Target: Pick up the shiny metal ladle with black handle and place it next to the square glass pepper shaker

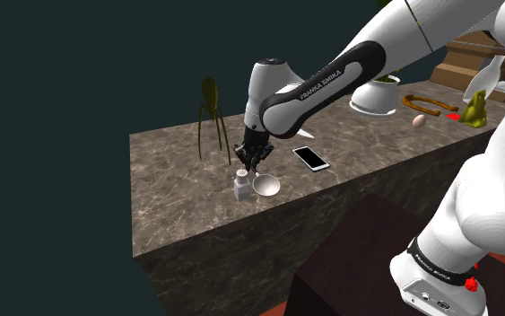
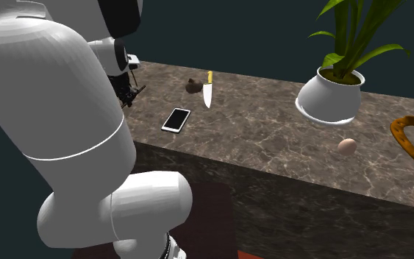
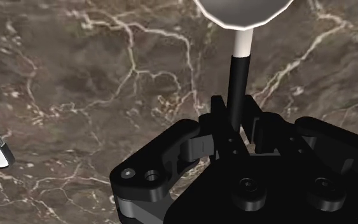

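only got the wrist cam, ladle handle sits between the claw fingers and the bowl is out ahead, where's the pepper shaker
Observer: In the shoulder view the pepper shaker stands right beside the ladle bowl, on the bowl's left side in that view.
Operator: how near the edge are they
Observer: Both are close to the front edge of the marble counter.
Operator: anything past the phone
Observer: In the second exterior view a kitchen knife with a yellow handle lies beyond the smartphone.
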Tool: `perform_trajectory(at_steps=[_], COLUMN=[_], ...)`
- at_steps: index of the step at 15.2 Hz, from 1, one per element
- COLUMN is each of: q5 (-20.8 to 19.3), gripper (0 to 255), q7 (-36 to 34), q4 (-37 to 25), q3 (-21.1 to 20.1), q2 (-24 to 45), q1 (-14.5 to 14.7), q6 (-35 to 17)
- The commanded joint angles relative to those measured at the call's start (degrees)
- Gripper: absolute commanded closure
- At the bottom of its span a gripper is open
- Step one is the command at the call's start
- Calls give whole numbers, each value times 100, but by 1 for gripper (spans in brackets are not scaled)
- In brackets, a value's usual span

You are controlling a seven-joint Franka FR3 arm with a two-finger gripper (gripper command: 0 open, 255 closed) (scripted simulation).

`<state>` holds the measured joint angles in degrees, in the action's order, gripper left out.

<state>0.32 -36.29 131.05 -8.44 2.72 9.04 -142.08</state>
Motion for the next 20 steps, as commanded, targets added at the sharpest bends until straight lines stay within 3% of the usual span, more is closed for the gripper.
perform_trajectory(at_steps=[1,4,5,10,14,20], q5=[-2,-2,-2,-2,109,109], gripper=[255,255,0,0,0,0], q7=[1,1,1,1,80,80], q4=[-3,-3,-3,-3,-156,-156], q3=[1,1,1,1,5,6], q2=[11,11,11,11,-533,-533], q1=[-1,-1,-1,-1,-13,-11], q6=[-10,-10,-10,-10,682,682])
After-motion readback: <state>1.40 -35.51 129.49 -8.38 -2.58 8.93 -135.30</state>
